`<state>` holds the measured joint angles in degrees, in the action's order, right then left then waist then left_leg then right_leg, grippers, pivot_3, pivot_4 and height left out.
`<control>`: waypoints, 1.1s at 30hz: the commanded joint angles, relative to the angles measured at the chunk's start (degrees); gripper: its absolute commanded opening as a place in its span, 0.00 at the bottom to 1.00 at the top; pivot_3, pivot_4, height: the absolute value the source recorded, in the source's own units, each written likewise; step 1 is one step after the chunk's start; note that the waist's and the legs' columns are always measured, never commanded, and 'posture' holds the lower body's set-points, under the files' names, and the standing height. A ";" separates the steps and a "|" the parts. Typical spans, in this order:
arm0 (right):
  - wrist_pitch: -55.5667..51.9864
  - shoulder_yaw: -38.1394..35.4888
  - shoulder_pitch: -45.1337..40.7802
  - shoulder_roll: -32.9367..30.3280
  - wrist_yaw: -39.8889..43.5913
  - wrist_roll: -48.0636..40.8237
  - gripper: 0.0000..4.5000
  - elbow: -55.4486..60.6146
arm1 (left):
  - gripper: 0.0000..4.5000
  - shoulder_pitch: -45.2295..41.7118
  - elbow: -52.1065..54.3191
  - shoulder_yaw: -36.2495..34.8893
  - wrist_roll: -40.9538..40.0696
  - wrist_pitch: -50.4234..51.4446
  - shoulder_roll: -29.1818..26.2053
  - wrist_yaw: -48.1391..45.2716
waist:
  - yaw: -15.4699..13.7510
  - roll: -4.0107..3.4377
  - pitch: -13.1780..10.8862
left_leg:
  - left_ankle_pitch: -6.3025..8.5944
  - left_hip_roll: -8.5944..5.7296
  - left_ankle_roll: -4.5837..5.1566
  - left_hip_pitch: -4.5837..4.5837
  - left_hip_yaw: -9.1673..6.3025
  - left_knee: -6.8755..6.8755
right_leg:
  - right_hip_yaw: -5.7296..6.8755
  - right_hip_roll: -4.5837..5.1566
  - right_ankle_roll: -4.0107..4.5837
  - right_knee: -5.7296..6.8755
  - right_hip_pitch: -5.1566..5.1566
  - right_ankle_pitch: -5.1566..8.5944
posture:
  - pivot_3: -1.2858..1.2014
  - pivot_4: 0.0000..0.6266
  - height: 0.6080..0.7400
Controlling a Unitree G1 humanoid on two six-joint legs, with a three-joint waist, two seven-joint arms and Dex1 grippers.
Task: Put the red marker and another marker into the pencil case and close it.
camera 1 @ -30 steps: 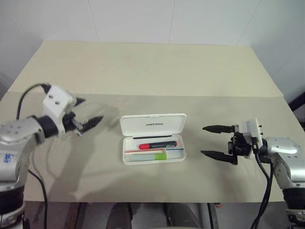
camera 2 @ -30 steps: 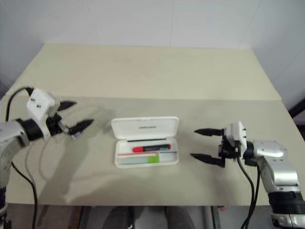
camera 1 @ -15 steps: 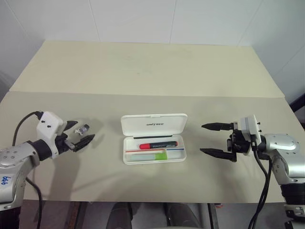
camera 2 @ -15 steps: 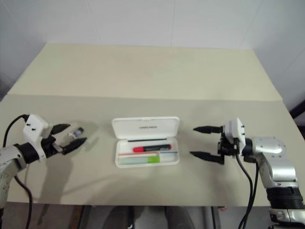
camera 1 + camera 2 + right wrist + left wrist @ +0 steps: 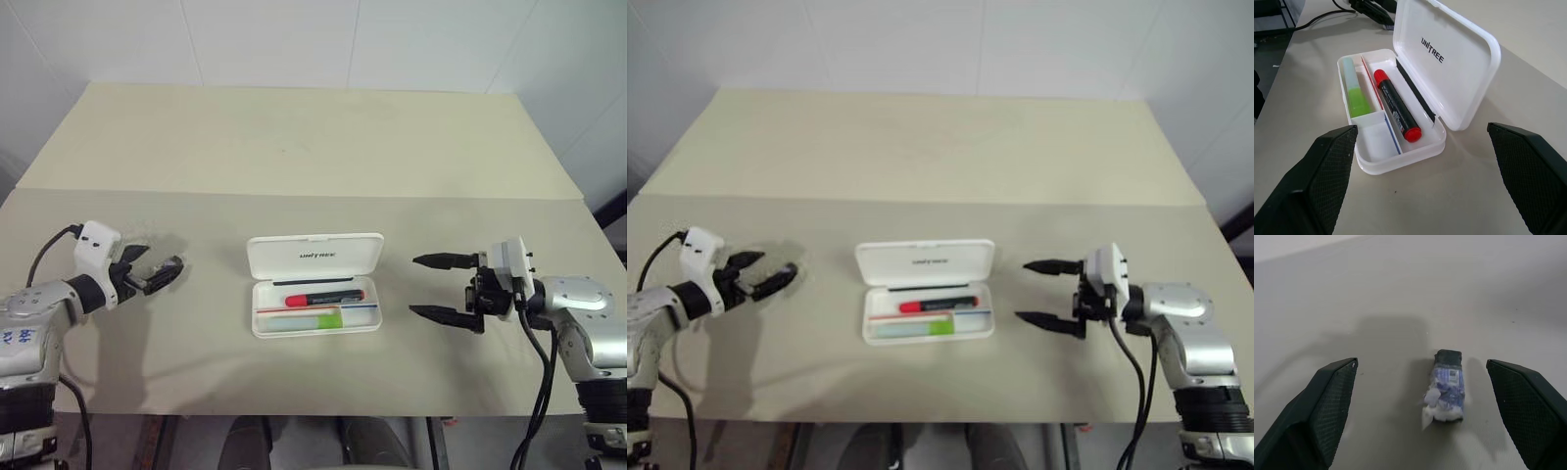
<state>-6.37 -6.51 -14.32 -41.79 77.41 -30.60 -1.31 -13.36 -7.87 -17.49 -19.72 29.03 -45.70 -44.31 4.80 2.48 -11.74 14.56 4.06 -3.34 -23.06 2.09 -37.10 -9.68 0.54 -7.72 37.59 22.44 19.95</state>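
Observation:
The white pencil case [image 5: 313,255] lies open at the table's middle, its lid [image 5: 1459,73] folded back. Inside it lie the red marker [image 5: 323,296], red-capped with a black barrel, and the other marker [image 5: 312,319], a pale highlighter with a green cap. My right gripper [image 5: 438,288] hovers open to the right of the case and points at it, empty. My left gripper [image 5: 157,271] is low over the table at the far left, also open. A small blue-and-white wrapped item [image 5: 1448,387] lies on the table between and just beyond its fingers.
The beige table [image 5: 313,147] stretches far behind the case, with a seam across it. White walls stand beyond its far edge. A black cable [image 5: 49,245] loops from my left wrist.
My left arm has sunk toward the table and drawn outward to the left, bringing its open fingers around the small wrapped item. The right gripper and the case have stayed put.

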 commanded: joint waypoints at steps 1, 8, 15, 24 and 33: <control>0.00 -0.36 -0.24 0.14 -0.38 -0.32 1.00 1.61 | 0.99 -1.98 -4.03 3.12 1.35 -0.23 -2.62 -4.25 | 0.03 0.00 0.00 | 0.00 0.00 0.00 0.00 0.01 0.01 | -0.01 0.00 0.00 0.00 0.00 0.00 | 0.52 0.24 1.00; -0.18 -0.95 0.44 -0.19 -0.32 -0.71 1.00 2.16 | 0.57 -5.86 -8.11 7.85 3.41 -1.11 -4.62 -8.61 | -0.03 -0.03 0.02 | 0.00 0.00 0.00 0.01 0.01 -0.02 | 0.00 0.00 0.00 0.04 -0.01 0.00 | 0.52 0.24 1.00; 0.09 -1.74 0.90 -0.56 -0.30 -0.78 1.00 1.96 | 0.08 -6.50 -6.31 8.37 3.33 -0.17 -4.63 -9.48 | -0.13 -0.04 0.02 | 0.00 0.00 0.00 0.01 0.00 0.00 | 0.00 0.01 0.00 0.04 -0.01 0.01 | 0.52 0.24 1.00; 1.31 -2.54 -0.05 -0.42 0.37 -1.11 1.00 0.77 | 0.08 -18.10 -0.19 9.14 3.35 -2.21 -5.55 -9.29 | -0.38 -0.01 0.00 | 0.00 0.00 0.00 -0.06 -0.02 -0.05 | 0.02 -0.01 -0.02 0.05 0.02 0.00 | 0.52 0.24 1.00; 2.28 -3.04 0.07 -0.30 0.33 -1.17 1.00 0.03 | 0.08 -33.31 8.10 12.62 -1.64 0.99 0.30 -12.18 | -0.36 -0.02 0.01 | 0.00 -0.02 -0.01 -0.11 -0.02 -0.05 | 0.02 -0.04 -0.06 0.02 0.04 -0.01 | 0.52 0.24 1.00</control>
<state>-4.97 -7.59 -14.30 -41.82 77.49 -30.76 -2.18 -44.12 -3.33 -4.75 -18.97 29.56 -45.40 -55.66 4.44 2.46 -11.73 14.55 4.04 -3.35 -23.18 2.07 -37.18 -9.67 0.50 -7.80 37.61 22.47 19.94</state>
